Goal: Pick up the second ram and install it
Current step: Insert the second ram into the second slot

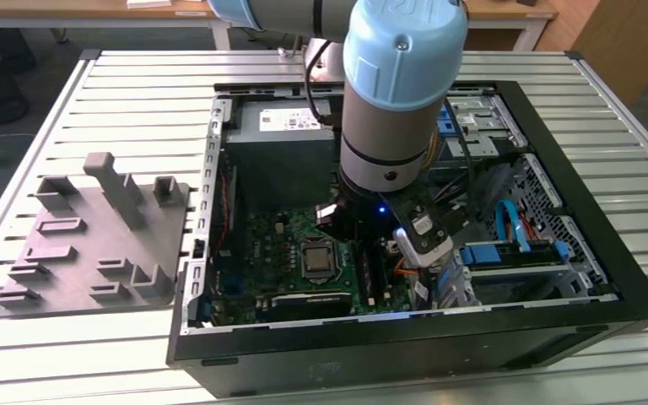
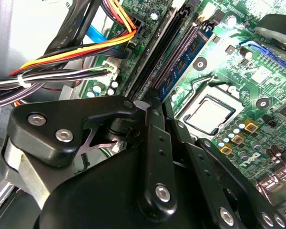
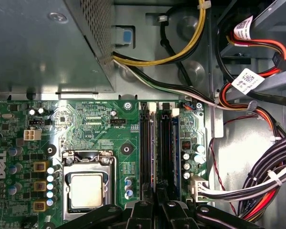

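My gripper (image 3: pixel 157 206) hangs inside the open computer case (image 1: pixel 577 278), right over the motherboard's memory slots. In both wrist views its black fingers (image 2: pixel 151 107) stand pressed close together. The second ram (image 3: pixel 154 148) is a thin dark stick seen edge-on. It runs along a slot straight out from between the fingertips, and the second wrist view shows its blue face. The fingers look shut on its near end. Two slots over, on the cable side, sits another stick.
The processor socket (image 3: pixel 86 188) lies beside the slots, with the grey power supply (image 3: pixel 43 43) behind. Bundled cables (image 3: pixel 271 186) crowd the other side of the slots. A grey plastic tray with raised blocks (image 1: pixel 88 245) lies on the slatted table at the exterior view's left.
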`<state>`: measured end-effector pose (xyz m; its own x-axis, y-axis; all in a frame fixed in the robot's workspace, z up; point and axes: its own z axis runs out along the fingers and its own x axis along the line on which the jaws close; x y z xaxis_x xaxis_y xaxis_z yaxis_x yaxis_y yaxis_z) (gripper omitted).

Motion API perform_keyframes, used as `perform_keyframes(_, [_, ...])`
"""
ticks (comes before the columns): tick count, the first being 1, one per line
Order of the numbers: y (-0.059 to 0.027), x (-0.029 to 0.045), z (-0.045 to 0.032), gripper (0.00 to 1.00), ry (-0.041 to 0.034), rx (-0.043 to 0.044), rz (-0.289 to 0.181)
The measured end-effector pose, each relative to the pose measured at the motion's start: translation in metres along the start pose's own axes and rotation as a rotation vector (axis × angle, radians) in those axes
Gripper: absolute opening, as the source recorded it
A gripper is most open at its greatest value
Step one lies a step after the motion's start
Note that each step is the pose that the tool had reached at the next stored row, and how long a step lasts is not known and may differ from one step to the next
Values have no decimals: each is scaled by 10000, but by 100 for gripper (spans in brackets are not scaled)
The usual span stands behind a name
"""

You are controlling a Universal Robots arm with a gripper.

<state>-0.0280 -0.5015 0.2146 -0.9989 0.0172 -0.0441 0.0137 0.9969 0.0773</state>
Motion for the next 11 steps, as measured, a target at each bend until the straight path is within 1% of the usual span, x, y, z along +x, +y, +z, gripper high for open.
perform_keyframes(2, [0, 0, 1, 14, -1, 8, 0])
perform_keyframes(7, [-2, 0, 1, 14, -1, 60, -3])
perform_keyframes(11, [-1, 0, 2, 14, -1, 64, -2])
